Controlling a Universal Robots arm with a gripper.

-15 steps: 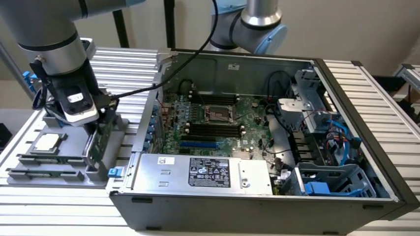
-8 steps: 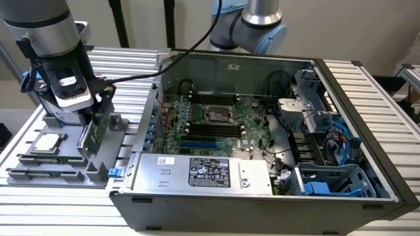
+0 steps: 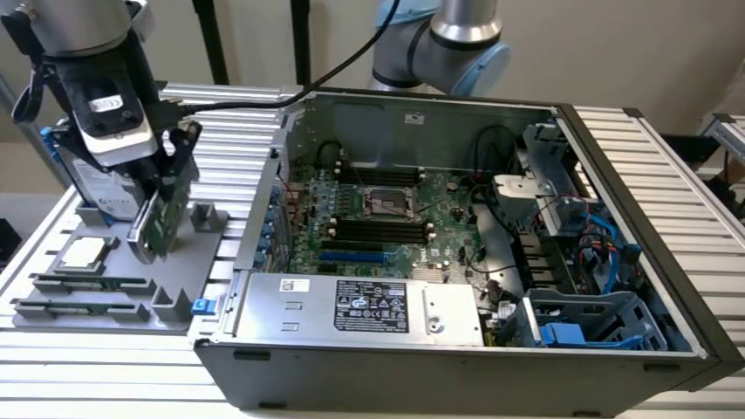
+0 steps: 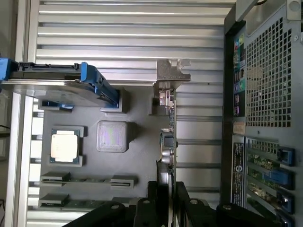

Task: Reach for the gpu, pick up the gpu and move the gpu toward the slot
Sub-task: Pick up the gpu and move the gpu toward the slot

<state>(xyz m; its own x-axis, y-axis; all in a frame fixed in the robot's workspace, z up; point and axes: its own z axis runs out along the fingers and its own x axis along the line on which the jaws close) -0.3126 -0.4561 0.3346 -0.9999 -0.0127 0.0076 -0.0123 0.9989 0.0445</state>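
Status: reach done, grasp on. My end effector is clamped on the gpu, one finger on each face. In the wrist view the fingers pinch the card edge-on, with its silver bracket at the far end. The card is upright and slightly tilted over the grey fixture tray, which sits at the worktop edge on the exterior view's left. Its lower edge is very close to the tray. From this angle I can't tell whether it's clear of its holder or barely lifted, so I'd call the pick-up in progress, not finished. The hard drive stands just behind the card on the tray. The CPU and memory sticks lie beside it, untouched. Transfer not started: the open PC case is next to the tray toward the exterior view's right. The blue slot on the motherboard is empty and well apart from the card. Left: the carry toward the slot.
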